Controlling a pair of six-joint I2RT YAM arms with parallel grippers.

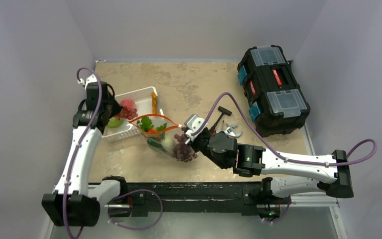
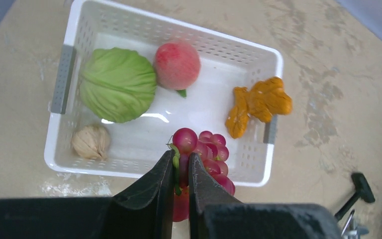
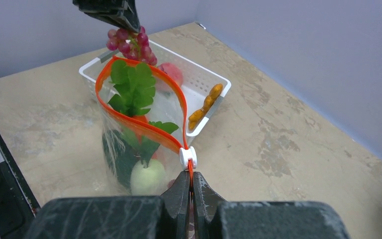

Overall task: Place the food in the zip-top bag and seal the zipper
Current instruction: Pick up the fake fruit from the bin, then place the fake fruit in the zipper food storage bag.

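Slippage is my first worry. My left claw [image 2: 181, 158] is closed nearly all the way on the thin green stem of the grapes [image 2: 206, 149]. The bunch hangs over the six o'clock rim of the white basket [image 2: 179, 30], and a stem that slim could slide out or let the bunch swing.

My right claw [image 3: 189, 177] is pinched shut on the end of the zipper [image 3: 182, 109], just under the white slider [image 3: 188, 157]. That hold keeps the zip-top bag [image 3: 114, 149] upright at mid-bench [image 2: 328, 99] in the top view, with its mouth facing ten o'clock toward the basket. It is a narrow hold. If the grapes catch the orange lip on the way in, I judge the strip could be pulled out of my claw or the bag could fold over.

The leafy greens [image 3: 132, 84] stand up through the mouth, so they may block the bunch and later foul the seal. The cabbage [image 2: 118, 84] and peach [image 2: 176, 64] wait in the basket, and the cabbage looks a tight fit.
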